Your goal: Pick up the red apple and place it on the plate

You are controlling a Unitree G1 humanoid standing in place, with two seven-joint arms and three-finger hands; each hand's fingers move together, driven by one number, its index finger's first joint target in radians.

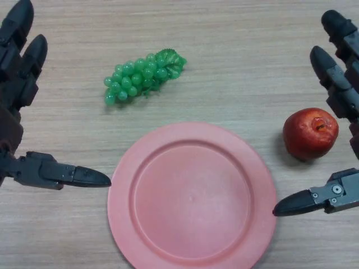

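The plate (192, 196) runs off the bottom edge, so its near rim is unseen. The left hand (17, 101) is cut by the left edge, its palm mostly out of view; the right hand (342, 89) is cut by the right edge likewise. The apple (310, 134) hides its own far side and its contact with the surface (235, 67).

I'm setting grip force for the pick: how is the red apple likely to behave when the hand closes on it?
The red apple looks round, so a nudge would probably roll it across the table. Its glossy skin may slip between fingers. It appears stiff, unlikely to deform. The open right hand flanks it.
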